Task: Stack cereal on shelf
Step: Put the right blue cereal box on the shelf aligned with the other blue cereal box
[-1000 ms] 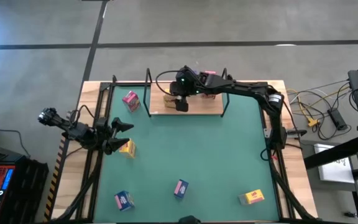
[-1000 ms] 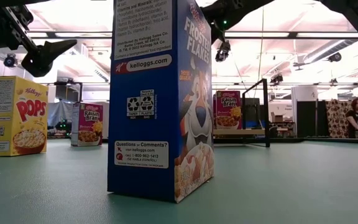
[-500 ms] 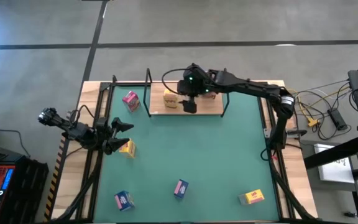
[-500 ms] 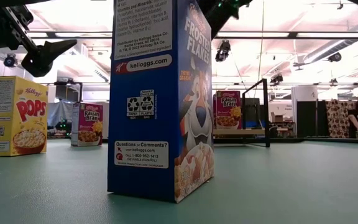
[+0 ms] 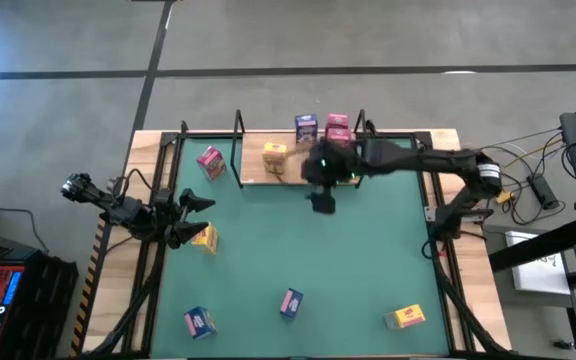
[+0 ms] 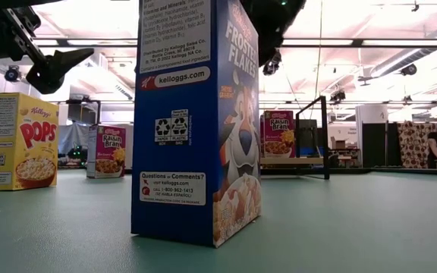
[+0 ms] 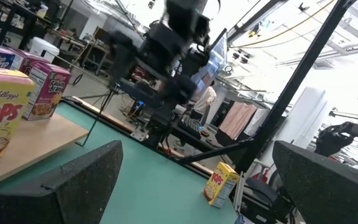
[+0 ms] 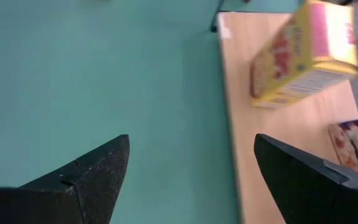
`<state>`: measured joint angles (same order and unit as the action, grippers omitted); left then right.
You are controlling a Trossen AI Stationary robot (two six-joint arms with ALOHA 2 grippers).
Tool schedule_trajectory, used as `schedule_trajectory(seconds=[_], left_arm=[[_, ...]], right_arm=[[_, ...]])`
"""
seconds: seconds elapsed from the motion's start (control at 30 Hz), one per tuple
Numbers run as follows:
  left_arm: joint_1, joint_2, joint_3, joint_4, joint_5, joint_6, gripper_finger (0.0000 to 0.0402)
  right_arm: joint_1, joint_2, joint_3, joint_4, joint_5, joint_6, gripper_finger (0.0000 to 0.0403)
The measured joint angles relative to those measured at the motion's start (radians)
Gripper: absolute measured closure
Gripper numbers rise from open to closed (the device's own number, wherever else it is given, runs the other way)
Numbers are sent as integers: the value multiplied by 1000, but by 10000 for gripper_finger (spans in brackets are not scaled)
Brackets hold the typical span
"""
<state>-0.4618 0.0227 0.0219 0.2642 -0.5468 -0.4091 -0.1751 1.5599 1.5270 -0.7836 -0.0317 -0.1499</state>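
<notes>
The shelf (image 5: 343, 176) is a light-wood board with black uprights at the table's far edge. A yellow cereal box (image 5: 275, 158) stands on it, with a blue box (image 5: 306, 127) and a pink box (image 5: 337, 128) at its far side. My right gripper (image 5: 323, 203) hangs open over the green mat just near of the shelf, with nothing between its fingers (image 8: 191, 138). My left gripper (image 5: 198, 215) waits open at the table's left edge, beside a yellow box (image 5: 206, 238) on the mat. The right wrist view shows the yellow box (image 8: 303, 56) on the board.
More boxes stand on the mat: a pink one (image 5: 210, 161) left of the shelf, two blue ones (image 5: 200, 321) (image 5: 290, 302) and a yellow one (image 5: 405, 317) near the front edge. In the low view the blue box (image 6: 196, 121) fills the foreground.
My right gripper has drawn back from the yellow box on the shelf, toward the table's near and right edges and a little up, to hang over the mat. The yellow box stays standing on the board. The blue and pink boxes behind it have come into view.
</notes>
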Motion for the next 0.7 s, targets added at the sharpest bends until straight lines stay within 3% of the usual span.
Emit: schedule_trajectory(seconds=[0.23,0.33,0.7], left_arm=[[0,0,0,0,0,0,3],[0,0,0,0,0,0,3],[0,0,0,0,0,0,3]], right_arm=[[214,-96,-218,201,132,-25,69],[305,-114,-278,254,137,-62,69],[511,-37,-314,493,102,-130,72]])
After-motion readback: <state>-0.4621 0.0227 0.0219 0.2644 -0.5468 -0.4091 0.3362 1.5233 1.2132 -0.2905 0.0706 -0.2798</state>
